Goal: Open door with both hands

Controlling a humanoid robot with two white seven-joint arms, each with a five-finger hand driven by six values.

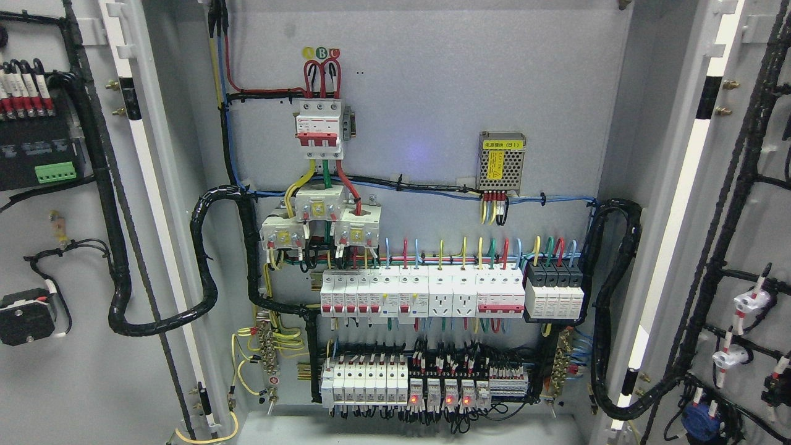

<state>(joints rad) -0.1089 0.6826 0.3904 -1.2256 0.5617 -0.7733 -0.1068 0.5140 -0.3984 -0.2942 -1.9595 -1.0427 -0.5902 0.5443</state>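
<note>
Both doors stand wide open beside the cabinet's wires, so the job looks done; no hand shows.

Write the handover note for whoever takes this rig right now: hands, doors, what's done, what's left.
Hands: neither the left nor the right hand is in view, so their state is unknown.
Doors: the grey metal left door and the grey metal right door are both swung wide open, inner faces with black cable looms showing.
Cabinet: the grey back panel with the white breaker row is fully exposed; red lamps are lit on the bottom relay row.
Done: opening looks complete.
Left: nothing visible; confirm where the arms are.
</note>
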